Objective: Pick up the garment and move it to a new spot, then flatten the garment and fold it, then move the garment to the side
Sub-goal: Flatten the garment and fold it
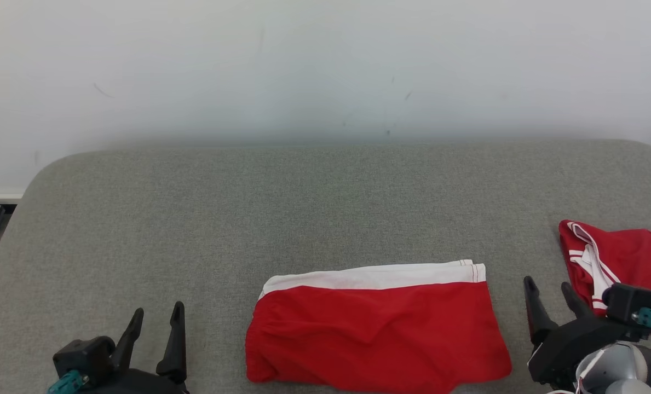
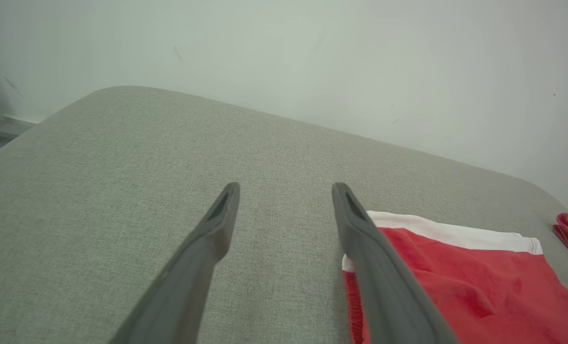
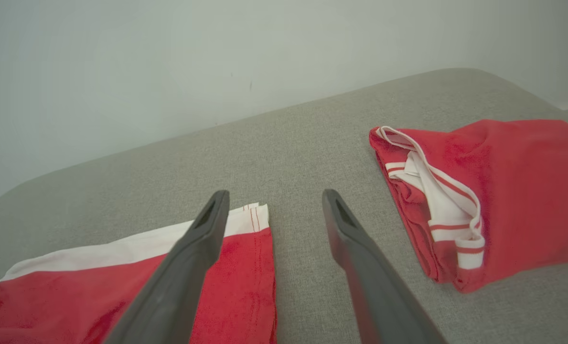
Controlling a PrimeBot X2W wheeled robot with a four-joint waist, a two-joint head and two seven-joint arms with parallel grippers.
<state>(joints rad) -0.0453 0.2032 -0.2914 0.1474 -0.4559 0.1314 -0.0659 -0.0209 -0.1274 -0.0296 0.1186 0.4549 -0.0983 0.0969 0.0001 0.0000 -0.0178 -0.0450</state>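
**Red garment lying folded front and centre, both tools spread wide**

Head view: the red garment, with a white band along its far edge, lies folded flat on the grey fabric tabletop, near the front edge and about in the middle. The left tool is at the lower left, fingers spread wide and holding nothing, apart from the cloth. The right tool is at the lower right, wide and empty too. It sits between the red garment and a second red garment with white stripes, bunched at the right edge.

Left wrist view: the left tool gapes over bare tabletop. One finger overlaps the red garment in the picture, and I can't tell if it's touching.

Right wrist view: the right tool stands wide. One finger crosses the red garment, and the second red garment lies off to the other side.
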